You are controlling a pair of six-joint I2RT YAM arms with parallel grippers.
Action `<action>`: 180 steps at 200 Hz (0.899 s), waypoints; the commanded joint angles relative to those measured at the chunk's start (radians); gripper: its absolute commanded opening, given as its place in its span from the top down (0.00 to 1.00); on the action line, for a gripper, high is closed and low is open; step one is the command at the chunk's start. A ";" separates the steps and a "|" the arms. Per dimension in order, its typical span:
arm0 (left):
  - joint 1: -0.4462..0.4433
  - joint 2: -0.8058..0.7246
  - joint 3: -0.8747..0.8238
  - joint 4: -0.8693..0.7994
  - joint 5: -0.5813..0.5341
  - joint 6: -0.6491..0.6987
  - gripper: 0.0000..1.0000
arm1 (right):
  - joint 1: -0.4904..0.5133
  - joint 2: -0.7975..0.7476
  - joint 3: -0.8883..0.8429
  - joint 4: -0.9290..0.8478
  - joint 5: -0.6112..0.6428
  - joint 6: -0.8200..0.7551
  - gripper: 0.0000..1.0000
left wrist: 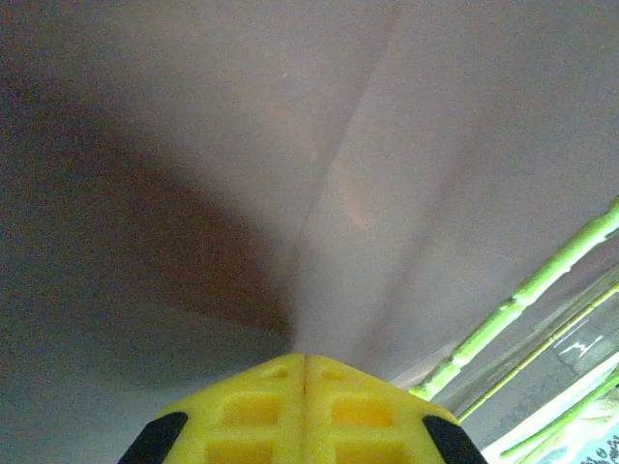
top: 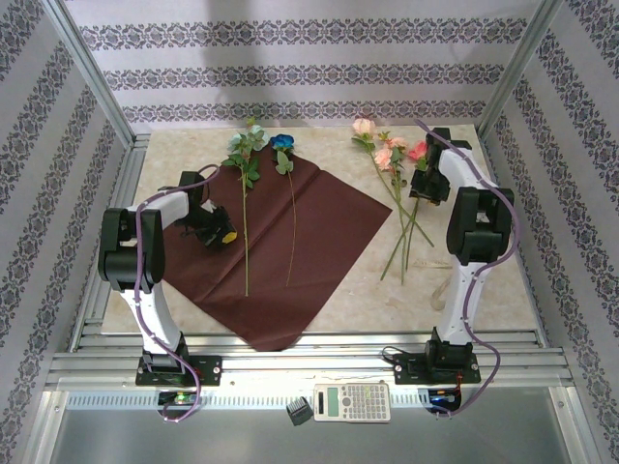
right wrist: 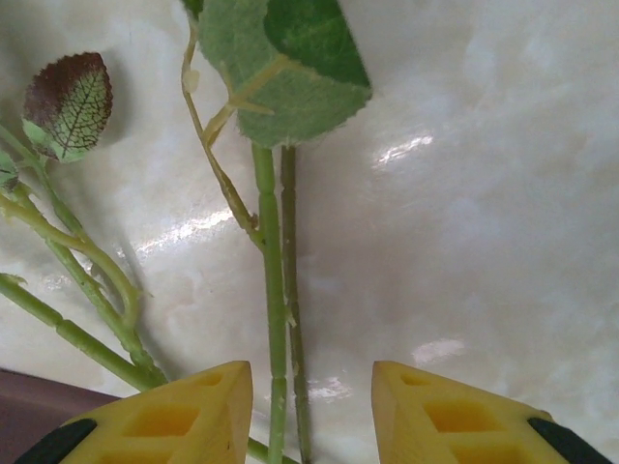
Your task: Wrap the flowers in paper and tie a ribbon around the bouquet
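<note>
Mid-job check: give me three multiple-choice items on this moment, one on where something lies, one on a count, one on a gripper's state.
1. Where do the pink and peach flowers lie?
A) on the paper
B) on the bare table, right of the paper
C) leaning on the back wall

2. How many flower stems lie across the paper?
A) none
B) two
C) five

3. How does the right gripper stand?
A) open, with green stems between its fingers
B) shut on a bloom
C) shut on the paper

Answers:
1 B: the top view shows them on pale tabletop, clear of the maroon sheet.
2 B: only the teal flower and the blue flower have stems running down the sheet.
3 A: its wrist view shows the yellow fingers apart, with stems in the gap.
</note>
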State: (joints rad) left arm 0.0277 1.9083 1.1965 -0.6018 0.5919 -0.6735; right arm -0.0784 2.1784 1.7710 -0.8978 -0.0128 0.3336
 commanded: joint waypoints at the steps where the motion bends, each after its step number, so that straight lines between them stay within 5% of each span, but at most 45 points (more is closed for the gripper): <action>1: 0.008 0.018 0.026 -0.013 0.009 0.003 0.98 | 0.006 0.047 0.021 -0.010 -0.049 0.031 0.62; 36: 0.008 0.019 0.027 -0.017 0.008 0.007 0.98 | 0.006 0.093 0.068 -0.026 -0.055 0.031 0.65; 96: 0.008 0.026 0.035 -0.022 0.009 0.009 0.98 | 0.009 0.097 0.080 -0.033 -0.032 0.015 0.87; 180: 0.008 0.039 0.052 -0.021 0.013 0.006 0.98 | 0.029 0.045 0.060 -0.040 0.020 -0.016 0.89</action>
State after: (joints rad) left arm 0.0277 1.9274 1.2236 -0.6025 0.5949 -0.6735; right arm -0.0612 2.2745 1.8301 -0.9096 -0.0296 0.3340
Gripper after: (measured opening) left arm 0.046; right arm 0.119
